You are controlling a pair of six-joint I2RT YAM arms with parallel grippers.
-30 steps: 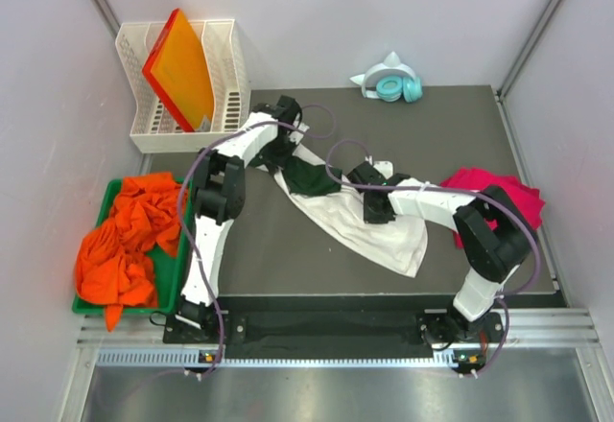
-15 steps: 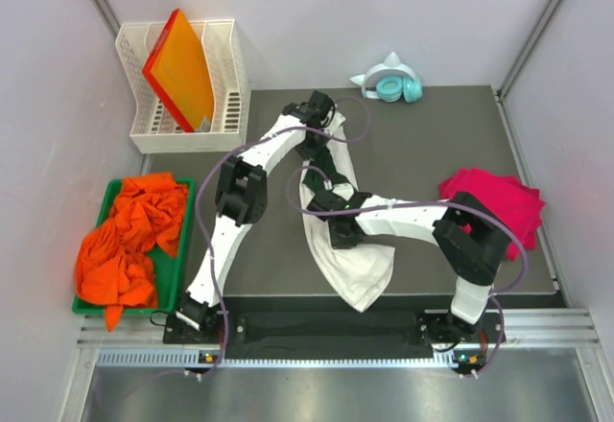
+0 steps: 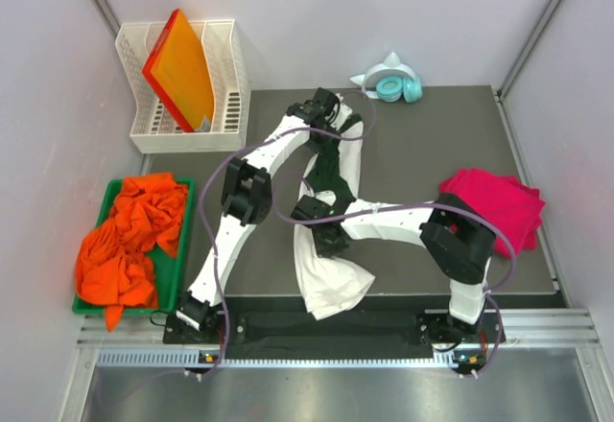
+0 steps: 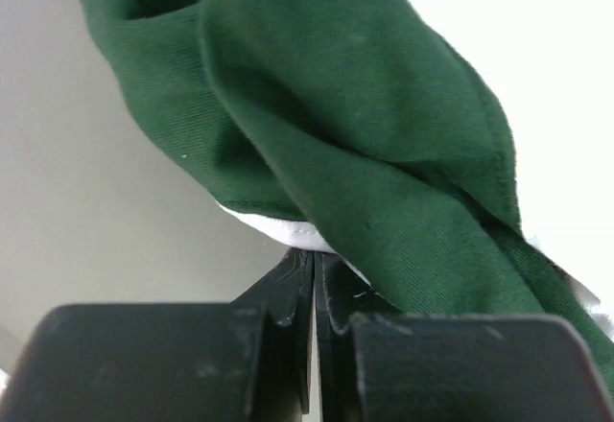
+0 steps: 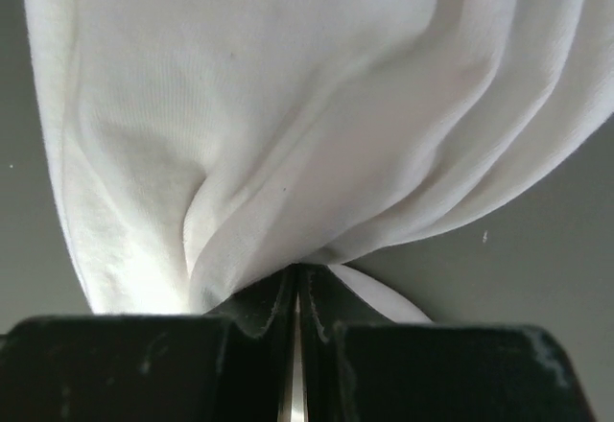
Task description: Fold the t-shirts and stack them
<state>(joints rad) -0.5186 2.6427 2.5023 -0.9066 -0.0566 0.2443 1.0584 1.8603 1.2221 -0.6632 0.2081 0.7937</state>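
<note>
Overhead shot first: white-and-green t-shirt (image 3: 323, 283) strung in a line across the grey table (image 3: 422, 144), from about 12 o'clock down to 6 at the near edge. Left gripper (image 3: 326, 120) has the far end, right gripper (image 3: 324, 232) grabs it around the middle. Pink shirt pile (image 3: 499, 206) sits at 3 o'clock, orange shirts (image 3: 125, 240) in the green bin (image 3: 173, 267) at 9. Left wrist: fingers (image 4: 283, 297) clamped on green cloth. Right wrist — fingers (image 5: 259, 297) pinched tight on white cloth.
</note>
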